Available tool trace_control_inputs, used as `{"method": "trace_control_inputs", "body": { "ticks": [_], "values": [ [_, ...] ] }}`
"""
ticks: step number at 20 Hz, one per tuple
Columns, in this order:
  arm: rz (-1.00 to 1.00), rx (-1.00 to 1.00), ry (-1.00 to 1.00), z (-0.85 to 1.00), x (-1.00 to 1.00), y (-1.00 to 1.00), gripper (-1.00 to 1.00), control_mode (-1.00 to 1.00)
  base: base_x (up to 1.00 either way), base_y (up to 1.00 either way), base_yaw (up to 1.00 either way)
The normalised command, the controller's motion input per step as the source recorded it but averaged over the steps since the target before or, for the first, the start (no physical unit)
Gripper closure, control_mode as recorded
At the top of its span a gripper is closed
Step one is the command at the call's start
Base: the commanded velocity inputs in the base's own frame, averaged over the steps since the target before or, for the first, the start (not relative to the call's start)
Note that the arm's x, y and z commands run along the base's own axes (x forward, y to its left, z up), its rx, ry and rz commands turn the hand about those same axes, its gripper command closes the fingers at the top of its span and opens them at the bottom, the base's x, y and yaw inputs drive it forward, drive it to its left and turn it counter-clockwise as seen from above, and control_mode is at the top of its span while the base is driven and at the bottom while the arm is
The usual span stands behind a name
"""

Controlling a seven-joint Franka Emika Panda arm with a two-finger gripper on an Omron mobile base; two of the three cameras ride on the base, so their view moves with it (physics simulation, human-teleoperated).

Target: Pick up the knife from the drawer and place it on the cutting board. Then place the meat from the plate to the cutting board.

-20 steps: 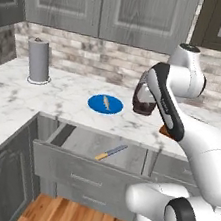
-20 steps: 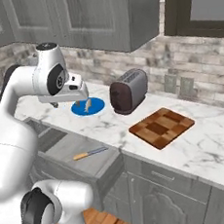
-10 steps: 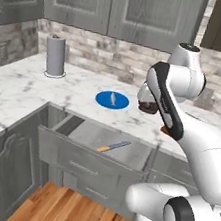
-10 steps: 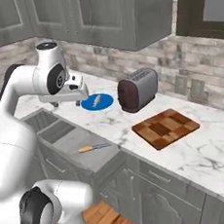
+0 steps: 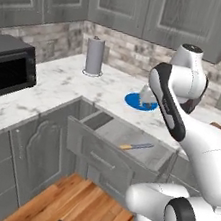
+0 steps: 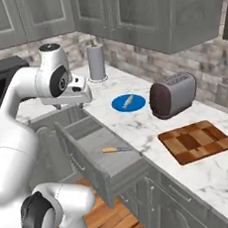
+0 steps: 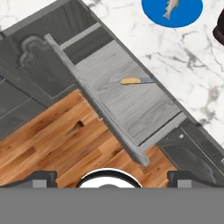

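The drawer point(image 6: 96, 148) stands pulled out below the marble counter. In it lies the knife point(image 6: 117, 149), tan handle to the left, also seen as the knife point(image 7: 136, 80) in the hand view and the knife point(image 5: 136, 146) in the left base view. The blue plate point(image 6: 128, 103) on the counter holds the small meat point(image 7: 169, 8). The cutting board point(image 6: 197, 141) lies bare to the right of the toaster. My gripper point(image 7: 111, 177) hangs open high above the drawer point(image 7: 122, 98), pointing down, with nothing between its fingers.
A dark toaster point(image 6: 173, 96) stands between plate and board. A paper towel roll point(image 5: 95, 56) is at the back of the counter and a black microwave point(image 5: 8, 66) at the left corner. Wooden floor point(image 7: 65, 140) lies in front of the cabinets.
The base has moved, so both base views have shifted right and the microwave has come into view. The gripper stays open above the drawer.
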Motion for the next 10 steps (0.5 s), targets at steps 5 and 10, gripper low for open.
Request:
{"method": "trace_control_inputs", "body": {
  "ticks": [5,10],
  "values": [
    [0.00,0.00,0.00,0.00,0.00,0.00,-1.00,1.00,0.00,-0.50,0.36],
    [0.00,0.00,0.00,0.00,0.00,0.00,-1.00,1.00,0.00,-0.60,0.32]
  ]
}}
